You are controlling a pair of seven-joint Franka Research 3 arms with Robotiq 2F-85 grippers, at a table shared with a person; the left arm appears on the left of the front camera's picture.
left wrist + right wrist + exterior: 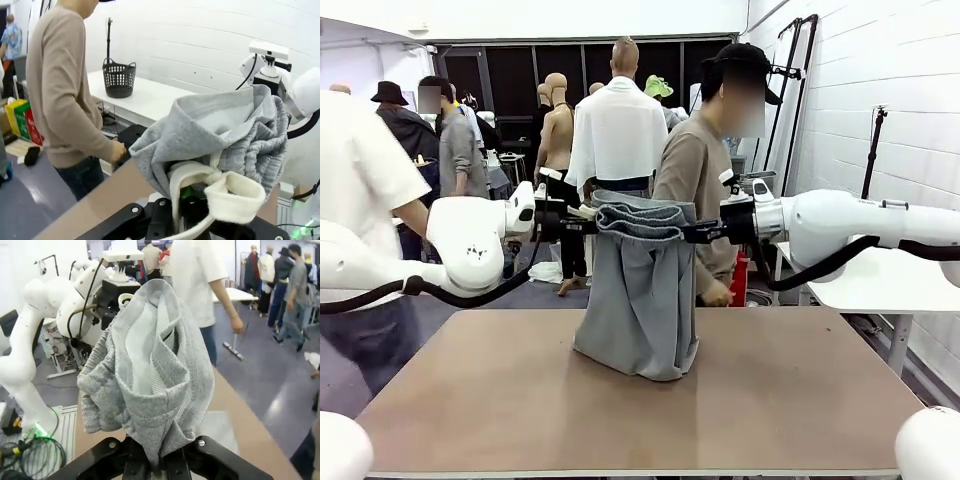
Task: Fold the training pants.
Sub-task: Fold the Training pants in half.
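Observation:
The light grey training pants (640, 290) hang in the air over the middle of the brown table (470, 400), waistband bunched at the top, lower end hanging straight down. My left gripper (582, 223) is shut on the left end of the waistband; in the left wrist view the grey fabric (220, 135) and a cream drawstring bulge out of its fingers. My right gripper (695, 233) is shut on the right end; in the right wrist view the bunched pants (150, 375) rise from between its fingers. The two grippers stand close together.
A person in a beige sweater (692, 180) stands just behind the table's far edge, hand low near the edge. A white side table (870, 285) stands at the right, and in the left wrist view it carries a black basket (119, 77). More people stand at the back left.

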